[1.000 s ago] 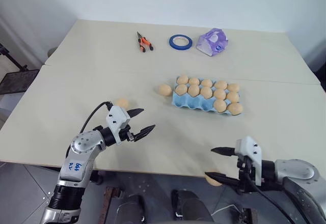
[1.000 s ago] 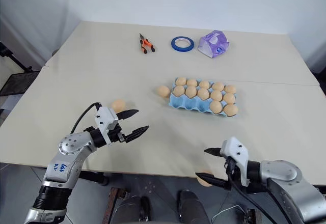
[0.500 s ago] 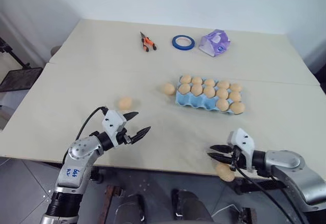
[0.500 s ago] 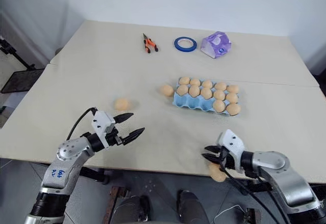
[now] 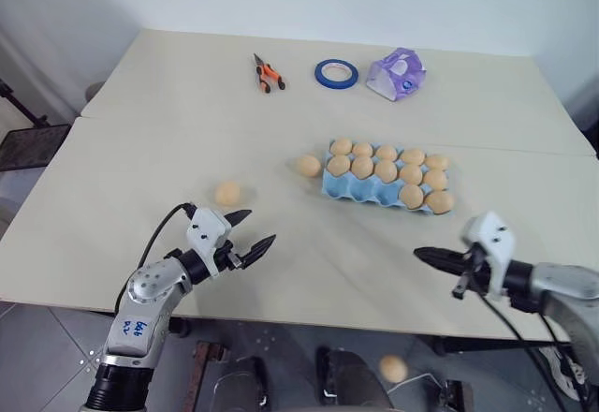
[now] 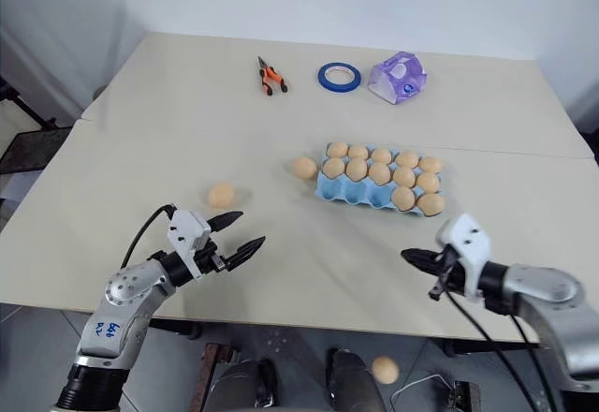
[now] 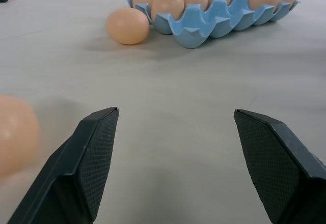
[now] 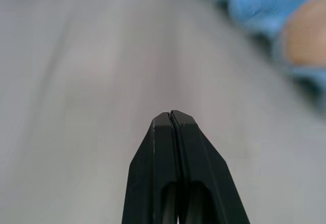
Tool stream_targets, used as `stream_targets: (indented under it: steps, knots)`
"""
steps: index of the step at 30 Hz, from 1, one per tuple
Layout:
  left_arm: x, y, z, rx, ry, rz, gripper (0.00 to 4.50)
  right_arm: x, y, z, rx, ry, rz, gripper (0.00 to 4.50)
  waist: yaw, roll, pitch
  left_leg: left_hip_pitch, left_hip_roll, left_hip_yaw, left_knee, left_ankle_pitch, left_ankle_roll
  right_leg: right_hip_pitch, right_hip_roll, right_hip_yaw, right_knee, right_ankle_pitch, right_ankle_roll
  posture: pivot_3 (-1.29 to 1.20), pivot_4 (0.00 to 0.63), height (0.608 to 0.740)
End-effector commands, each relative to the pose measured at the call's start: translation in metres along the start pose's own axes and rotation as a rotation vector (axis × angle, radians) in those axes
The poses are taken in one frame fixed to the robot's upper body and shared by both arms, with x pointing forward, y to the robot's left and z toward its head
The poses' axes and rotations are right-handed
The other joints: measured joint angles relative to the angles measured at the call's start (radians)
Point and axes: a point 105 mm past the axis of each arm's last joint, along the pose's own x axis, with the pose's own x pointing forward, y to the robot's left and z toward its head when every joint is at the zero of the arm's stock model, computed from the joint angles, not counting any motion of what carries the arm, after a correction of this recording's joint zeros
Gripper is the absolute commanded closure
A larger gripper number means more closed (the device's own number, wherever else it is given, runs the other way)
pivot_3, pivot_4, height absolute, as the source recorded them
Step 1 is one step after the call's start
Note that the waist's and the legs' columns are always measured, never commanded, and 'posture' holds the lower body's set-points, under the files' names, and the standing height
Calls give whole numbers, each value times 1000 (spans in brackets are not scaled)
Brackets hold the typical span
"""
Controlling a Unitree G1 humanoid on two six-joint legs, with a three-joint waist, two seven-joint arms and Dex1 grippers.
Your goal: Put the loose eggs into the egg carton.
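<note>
The table carries the egg carton, ahead of and between both grippers, with several cups in the near row empty.

The left gripper hovers over the table, jaws wide apart and empty. One loose egg lies just ahead of it on its outer side. A second loose egg rests against the carton's near-left corner, further ahead.

The right gripper is above the table's near edge, jaws pressed fully together on nothing. A third egg sits below the table edge, under and behind this gripper, apparently on the floor.

Risks:
- The floor egg may be cracked or out of reach.
- The free cups are next to filled ones, so forcing an egg in could dislodge seated ones.
- A fast closing grip may squeeze an egg out sideways.

The left wrist view shows the near egg outside the left finger. The right wrist view confirms the shut fingertips.
</note>
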Motion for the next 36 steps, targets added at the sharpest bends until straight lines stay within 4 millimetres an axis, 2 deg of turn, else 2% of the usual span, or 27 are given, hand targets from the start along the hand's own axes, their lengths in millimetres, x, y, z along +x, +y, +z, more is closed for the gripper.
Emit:
stream_targets:
  steps: [1,3,8,10,13,16,19,24,26,29,33,36]
  knots:
    - [1,-11,9,-4,-49,-12,625,-20,9,13,8,28,36,4473,2,0,0,1,1,-1,0,-1,1,1,1,-1,1,-1,-1,0,150,740]
    - [2,-16,8,-22,-58,-1,625,-32,7,11,15,73,17,4473,2,0,0,1,1,-3,1,-1,2,2,1,-2,1,-5,-8,0,150,740]
    - [-2,-25,3,-67,-71,46,625,-52,2,9,14,150,-6,4473,-2,0,0,2,0,-2,3,-1,5,4,0,-1,2,-5,-8,0,150,740]
    - [-5,-27,-1,-68,-56,54,625,-53,-3,12,10,142,-33,4473,-6,0,0,3,0,-2,4,-1,6,4,0,0,2,-5,-8,0,150,740]
    - [-8,-17,-4,-63,-37,76,625,-44,-12,12,-18,114,-81,4473,-7,0,0,4,-1,-2,4,0,7,5,0,0,2,-5,-8,0,150,740]
    - [-9,1,-2,-31,-35,101,625,-31,-24,7,-15,70,-138,3589,-8,0,0,4,-2,-3,4,1,6,5,0,0,2,-5,-8,0,150,740]
    - [-17,28,6,-18,-55,154,625,-17,-30,4,-6,-1,-187,2514,-7,1,0,4,-2,-3,4,1,6,5,0,0,2,-5,-8,0,150,740]
    - [-26,58,10,-45,-53,217,625,0,-37,-3,1,-60,-237,726,-4,1,0,3,-2,-2,3,2,2,3,0,0,4,-3,-4,0,150,740]
    - [-27,67,21,-34,-83,194,625,6,-40,-2,-5,-95,-247,30,-2,1,0,3,-2,-2,3,2,0,2,0,0,5,-3,-1,0,150,740]
    - [-24,76,32,-17,-87,146,625,16,-43,-1,-12,-129,-245,30,-2,1,0,3,-2,-2,3,2,-2,1,1,-1,7,-1,5,0,150,740]
    - [-18,89,44,59,-61,68,625,27,-49,0,-38,-142,-229,30,-2,1,0,3,-2,0,3,3,-4,-1,1,-2,11,-1,5,0,150,740]
    - [-14,89,52,64,-79,-4,625,34,-54,3,-57,-152,-221,30,-4,1,0,3,-2,2,3,3,-4,-3,1,-3,13,-1,5,0,150,740]
